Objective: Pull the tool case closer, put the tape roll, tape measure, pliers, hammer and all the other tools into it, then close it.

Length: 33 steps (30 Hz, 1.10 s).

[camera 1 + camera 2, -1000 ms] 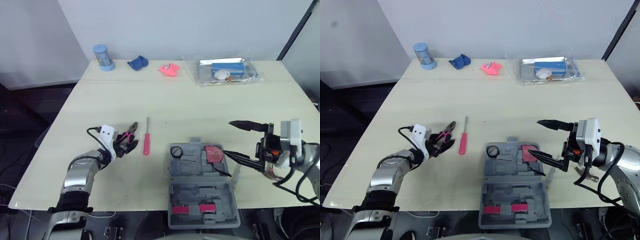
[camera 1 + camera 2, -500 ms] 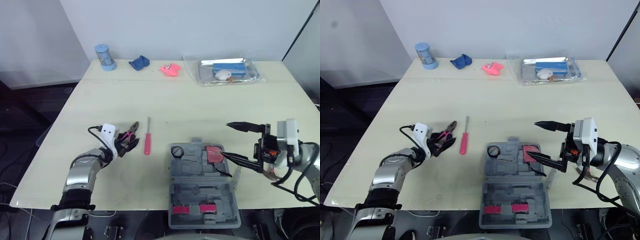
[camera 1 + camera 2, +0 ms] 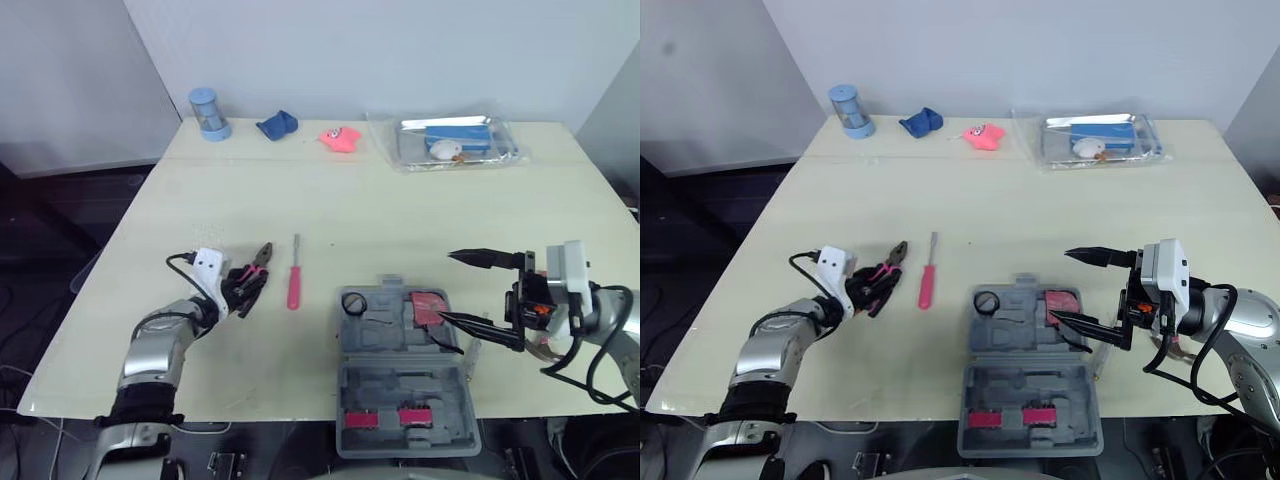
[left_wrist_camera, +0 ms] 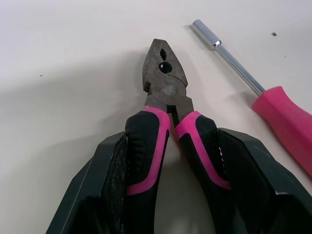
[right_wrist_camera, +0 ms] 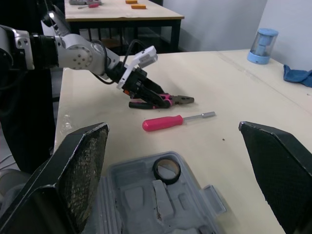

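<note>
Left wrist view gave the close detail: left pincer clamped round the pliers by their pink handles, seemingly gripping, on the bench. Right pincer gaped wide, empty, at the open tool case.

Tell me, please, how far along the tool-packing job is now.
Done: the tool case lies open near the front edge of the table, holding the tape roll and a red item, probably the tape measure. In hand: the left gripper grips the pliers, which lie on the table. Left: the screwdriver lies beside them, and the case needs closing. The right gripper hangs open beside it.
</note>
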Each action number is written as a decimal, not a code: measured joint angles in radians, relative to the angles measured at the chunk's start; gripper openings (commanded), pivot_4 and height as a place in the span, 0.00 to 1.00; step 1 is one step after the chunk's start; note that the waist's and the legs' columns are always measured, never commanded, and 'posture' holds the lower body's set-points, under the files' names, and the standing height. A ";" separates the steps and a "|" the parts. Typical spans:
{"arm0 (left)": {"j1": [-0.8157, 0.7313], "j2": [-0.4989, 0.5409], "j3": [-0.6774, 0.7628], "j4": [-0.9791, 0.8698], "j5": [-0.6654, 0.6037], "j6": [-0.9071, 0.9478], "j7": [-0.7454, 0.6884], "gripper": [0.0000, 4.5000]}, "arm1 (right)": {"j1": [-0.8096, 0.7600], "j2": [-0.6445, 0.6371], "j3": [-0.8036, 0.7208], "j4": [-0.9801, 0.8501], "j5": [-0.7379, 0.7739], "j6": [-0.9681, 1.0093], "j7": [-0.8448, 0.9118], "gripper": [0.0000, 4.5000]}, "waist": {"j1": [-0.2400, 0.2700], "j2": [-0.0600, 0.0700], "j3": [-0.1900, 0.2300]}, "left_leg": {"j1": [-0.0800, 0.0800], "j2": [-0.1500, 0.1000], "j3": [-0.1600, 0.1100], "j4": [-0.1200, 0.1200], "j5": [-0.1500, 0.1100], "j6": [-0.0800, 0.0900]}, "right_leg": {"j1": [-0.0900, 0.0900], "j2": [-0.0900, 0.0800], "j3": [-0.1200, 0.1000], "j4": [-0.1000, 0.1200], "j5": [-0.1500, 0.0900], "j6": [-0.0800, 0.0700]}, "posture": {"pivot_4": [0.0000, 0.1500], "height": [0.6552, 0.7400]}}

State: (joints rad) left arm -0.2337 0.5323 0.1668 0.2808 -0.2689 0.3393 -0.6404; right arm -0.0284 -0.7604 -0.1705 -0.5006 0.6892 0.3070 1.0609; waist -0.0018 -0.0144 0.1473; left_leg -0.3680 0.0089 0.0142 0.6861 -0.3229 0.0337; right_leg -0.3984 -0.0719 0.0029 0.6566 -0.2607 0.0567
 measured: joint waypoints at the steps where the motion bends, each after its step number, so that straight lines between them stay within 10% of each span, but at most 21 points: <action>1: 0.003 0.005 0.001 -0.002 0.000 -0.001 -0.004 0.53 | 0.000 0.000 0.000 0.000 0.000 0.000 0.000 1.00 | -0.001 0.000 0.000 | 0.000 0.000 0.000 0.000 0.000 0.000 | 0.000 0.000 0.000 0.000 0.000 0.000 | 1.00 1.00; 13: -0.120 0.258 -0.158 -0.310 -0.107 0.123 -0.465 0.53 | -0.128 -0.027 0.143 0.057 -0.167 0.019 -0.013 1.00 | 0.013 -0.002 0.002 | -0.015 -0.003 -0.007 0.003 0.003 -0.005 | -0.012 0.004 -0.006 0.002 0.000 0.000 | 1.00 1.00; 33: -0.453 0.088 -0.478 -0.211 -0.026 0.131 -0.682 0.53 | -0.502 0.001 0.512 0.151 -0.528 0.199 -0.066 1.00 | 0.010 -0.001 0.003 | -0.020 -0.004 -0.010 0.014 0.003 -0.003 | -0.012 0.009 -0.008 0.005 0.000 0.000 | 1.00 1.00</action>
State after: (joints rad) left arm -0.6864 0.6203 -0.3114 0.0702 -0.2950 0.4699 -1.3225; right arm -0.5300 -0.7596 0.3412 -0.3500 0.1610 0.5062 0.9953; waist 0.0077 -0.0158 0.1503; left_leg -0.3884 0.0053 0.0039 0.6998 -0.3201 0.0303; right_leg -0.4105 -0.0625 -0.0054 0.6621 -0.2607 0.0565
